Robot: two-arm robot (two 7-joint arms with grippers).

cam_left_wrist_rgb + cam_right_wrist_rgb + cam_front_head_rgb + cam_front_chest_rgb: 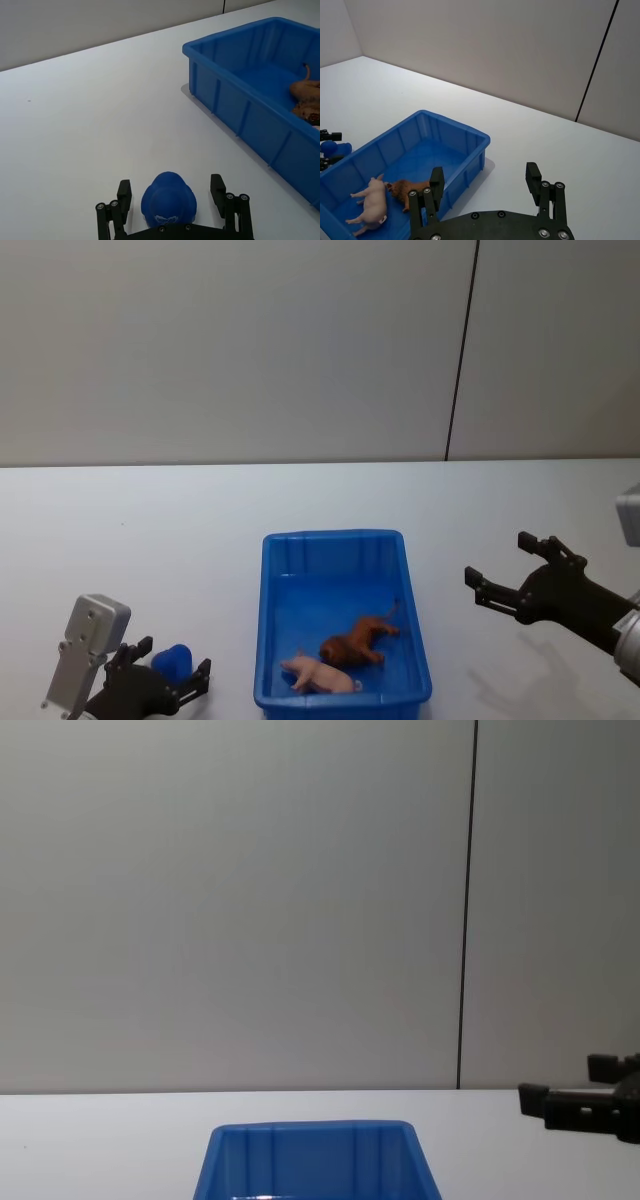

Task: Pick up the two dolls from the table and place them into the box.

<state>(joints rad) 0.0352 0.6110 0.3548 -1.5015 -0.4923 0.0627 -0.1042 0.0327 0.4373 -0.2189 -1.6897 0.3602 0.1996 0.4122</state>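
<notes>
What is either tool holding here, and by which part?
Nothing is gripped: the left tool stands open around a small blue rounded figure, and the right tool is open and empty.

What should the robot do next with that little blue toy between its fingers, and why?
Probably close the left gripper on the blue toy. Its fingers are open on both sides of the toy, which sits on the table beside the box. The pig and the lion already lie in the box, and the right gripper is open, over bare table.
</notes>
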